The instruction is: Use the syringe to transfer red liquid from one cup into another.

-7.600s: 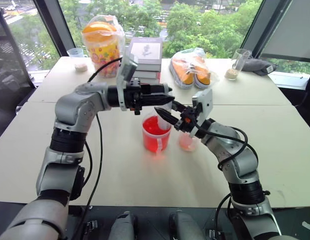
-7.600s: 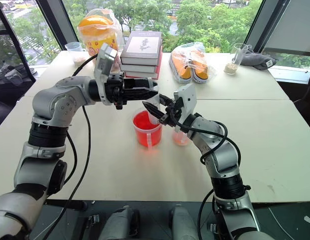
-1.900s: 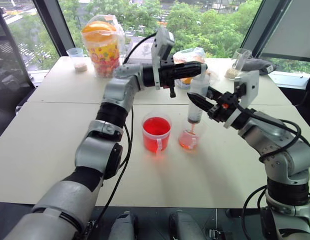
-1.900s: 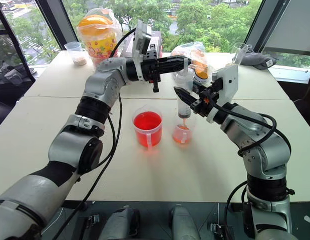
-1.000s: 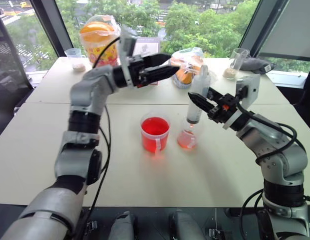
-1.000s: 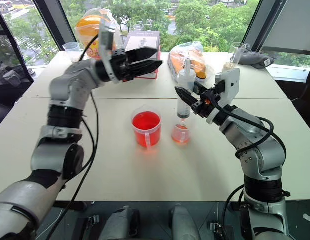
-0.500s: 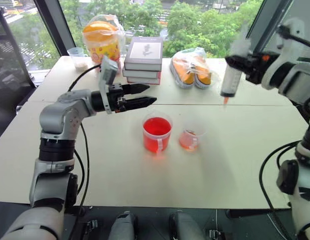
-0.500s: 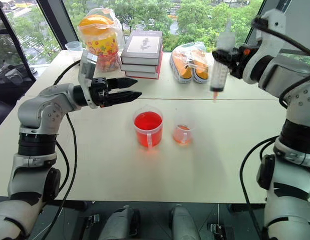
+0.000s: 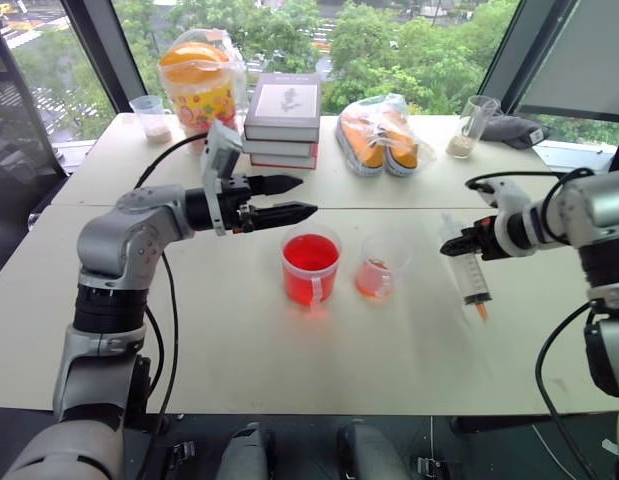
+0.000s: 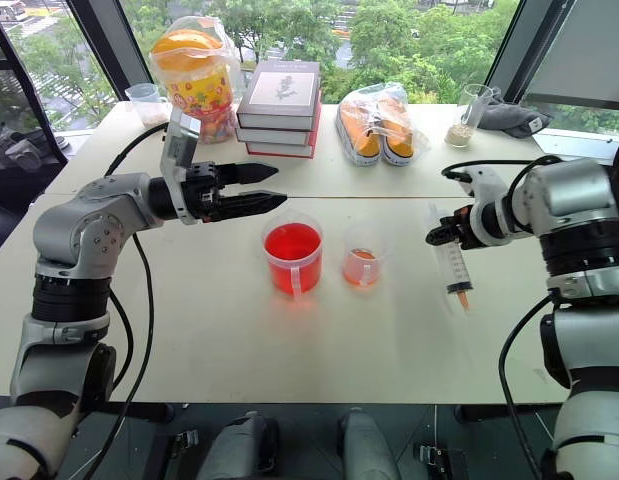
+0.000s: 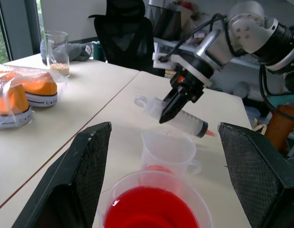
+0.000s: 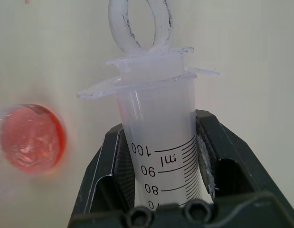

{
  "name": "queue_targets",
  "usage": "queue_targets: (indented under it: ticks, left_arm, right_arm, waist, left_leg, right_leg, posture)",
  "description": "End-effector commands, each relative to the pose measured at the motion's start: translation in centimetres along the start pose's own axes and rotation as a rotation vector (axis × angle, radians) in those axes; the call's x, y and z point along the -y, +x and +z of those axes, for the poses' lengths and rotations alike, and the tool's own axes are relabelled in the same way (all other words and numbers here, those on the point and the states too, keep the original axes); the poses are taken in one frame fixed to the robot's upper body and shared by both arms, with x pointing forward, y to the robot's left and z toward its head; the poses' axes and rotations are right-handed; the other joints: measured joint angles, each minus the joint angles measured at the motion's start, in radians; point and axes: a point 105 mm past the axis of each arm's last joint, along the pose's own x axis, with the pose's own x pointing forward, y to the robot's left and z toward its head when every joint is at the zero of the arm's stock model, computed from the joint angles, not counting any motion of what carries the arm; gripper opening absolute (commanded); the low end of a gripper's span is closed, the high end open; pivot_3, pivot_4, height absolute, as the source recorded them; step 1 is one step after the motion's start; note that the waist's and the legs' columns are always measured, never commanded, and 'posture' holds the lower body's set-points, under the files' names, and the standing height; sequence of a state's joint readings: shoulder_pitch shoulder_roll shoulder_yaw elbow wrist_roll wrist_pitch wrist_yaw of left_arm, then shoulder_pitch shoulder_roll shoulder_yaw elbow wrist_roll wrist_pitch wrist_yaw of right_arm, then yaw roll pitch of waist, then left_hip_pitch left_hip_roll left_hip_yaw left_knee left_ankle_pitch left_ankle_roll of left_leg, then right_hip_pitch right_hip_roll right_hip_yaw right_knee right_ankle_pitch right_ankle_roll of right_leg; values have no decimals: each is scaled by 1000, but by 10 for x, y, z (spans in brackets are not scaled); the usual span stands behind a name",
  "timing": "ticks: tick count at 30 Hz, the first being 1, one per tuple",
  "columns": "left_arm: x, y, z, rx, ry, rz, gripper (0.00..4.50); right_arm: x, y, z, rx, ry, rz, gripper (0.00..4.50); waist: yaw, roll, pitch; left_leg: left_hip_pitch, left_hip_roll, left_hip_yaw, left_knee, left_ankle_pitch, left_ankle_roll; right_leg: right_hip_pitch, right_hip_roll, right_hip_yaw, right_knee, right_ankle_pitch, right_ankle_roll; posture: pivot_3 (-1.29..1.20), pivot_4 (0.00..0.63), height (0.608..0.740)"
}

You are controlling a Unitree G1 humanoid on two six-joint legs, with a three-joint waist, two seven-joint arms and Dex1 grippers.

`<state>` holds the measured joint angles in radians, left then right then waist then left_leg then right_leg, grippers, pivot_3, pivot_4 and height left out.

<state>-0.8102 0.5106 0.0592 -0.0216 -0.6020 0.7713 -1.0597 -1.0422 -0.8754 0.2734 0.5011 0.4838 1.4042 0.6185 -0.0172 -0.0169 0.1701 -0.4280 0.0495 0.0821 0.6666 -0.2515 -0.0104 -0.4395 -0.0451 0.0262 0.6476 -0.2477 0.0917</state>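
Note:
My right gripper [image 9: 461, 246] is shut on the clear syringe [image 9: 469, 272], gripping its barrel near the plunger end. The syringe slants down over the table, its orange tip [image 9: 481, 312] towards me, to the right of both cups. Its plunger ring [image 12: 139, 23] sits close against the barrel flange. The larger cup [image 9: 311, 268] holds bright red liquid [image 11: 154, 221]. Just right of it stands the smaller handled cup [image 9: 379, 272], pale pink at its base. My left gripper [image 9: 301, 198] is open and level, pointing right, just behind and left of the larger cup.
Along the back of the table [image 9: 239, 350] are a stack of books [image 9: 284, 120], bagged orange shoes [image 9: 381, 135], a bagged snack tub [image 9: 201, 85] and small clear cups with tan grains [image 9: 154, 118] [image 9: 467, 128]. A dark office chair [image 11: 128, 33] stands beyond the table.
My right arm has swung the syringe away from above the smaller cup, up to the right, then down low over the table. My left gripper has drawn back and down, staying open.

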Motion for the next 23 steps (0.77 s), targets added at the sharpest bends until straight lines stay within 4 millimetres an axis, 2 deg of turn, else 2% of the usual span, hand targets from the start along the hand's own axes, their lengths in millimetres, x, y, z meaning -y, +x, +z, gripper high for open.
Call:
queue_targets:
  ticks: [1, 3, 4, 5, 8, 9, 10, 12, 14, 17, 19, 23]
  left_arm:
    - [8, -2, 7, 16, 37, -10, 3670]
    - [9, -5, 6, 14, 36, -4, 3670]
    - [8, -6, 5, 12, 33, 0, 3699]
    - [8, -7, 5, 11, 31, 4, 3699]
    - [8, -9, 4, 4, 29, 11, 3699]
    - [9, -10, 4, 0, 28, 12, 3699]
    - [9, -11, 3, -3, 28, 14, 3699]
    - [9, -14, 2, -11, 26, 20, 3699]
    - [8, -16, 0, -18, 23, 27, 3699]
    - [9, -18, -3, -34, 23, 32, 3699]
    - [9, -21, -4, -43, 23, 36, 3699]
    - [10, -25, -5, -63, 12, 38, 3699]
  right_arm:
    - [7, 2, 7, 25, -20, -26, 1435]
    - [11, 7, 6, 27, -5, -33, 1435]
    - [13, 8, 7, 33, 6, -41, 2441]
    - [14, 8, 8, 42, 20, -36, 2792]
    - [13, 4, 12, 63, 40, -21, 4311]
    - [13, -1, 15, 83, 35, -18, 4462]
    - [10, -7, 19, 110, 27, -4, 4462]
    - [-5, -38, 37, 312, -250, 33, 4462]
    - [-23, -60, 29, 355, -454, 73, 4462]
    - [-41, -87, 16, 418, -555, 107, 4462]
    - [-54, -98, 9, 471, -569, 164, 4462]
    - [-72, -108, -6, 553, -572, 237, 4462]
  waist:
    - [0, 0, 0]
    - [0, 0, 0]
    - [0, 0, 0]
    - [0, 0, 0]
    - [0, 0, 0]
    - [1, 0, 0]
    - [1, 0, 0]
    - [6, 0, 0]
    - [8, 1, 0]
    - [7, 0, 0]
    - [2, 0, 0]
    - [1, 0, 0]
  left_leg:
    - [0, 0, 0, 0, 0, 0]
    - [0, 0, 0, 0, 0, 0]
    - [0, 0, 0, 0, 0, 0]
    - [0, 0, 0, 0, 0, 0]
    - [0, 0, 0, 0, 0, 0]
    - [0, 0, 0, 0, 0, 0]
    - [0, 0, 0, 0, 0, 0]
    - [0, 0, 0, 0, 0, 0]
    - [-1, 0, -1, -1, 0, 0]
    - [-2, 0, -2, -1, 0, 0]
    - [-1, 0, -2, 0, 0, 0]
    - [3, 0, -3, 1, 0, 0]
  right_leg:
    - [0, 0, 0, 0, 0, 0]
    - [0, 0, 0, 0, 0, 0]
    - [0, 0, 0, 0, 0, 0]
    - [0, 0, 0, 0, 0, 0]
    - [0, 0, 0, 0, 0, 0]
    - [0, 0, 0, 0, 0, 0]
    - [0, 0, 0, 0, 0, 0]
    - [0, 0, 0, 0, 0, 0]
    - [-1, 0, -1, 0, -1, 1]
    - [0, 0, -1, -1, -1, 2]
    - [1, 0, -1, -1, -1, 2]
    - [3, 0, 0, 0, -1, 2]
  posture:
    - [0, 150, 740]
    - [0, 150, 740]
    - [0, 150, 740]
    - [0, 150, 740]
    - [0, 150, 740]
    - [0, 150, 740]
    - [0, 150, 740]
    - [0, 150, 740]
    - [0, 150, 740]
    - [0, 150, 740]
    - [0, 150, 740]
    - [0, 150, 740]
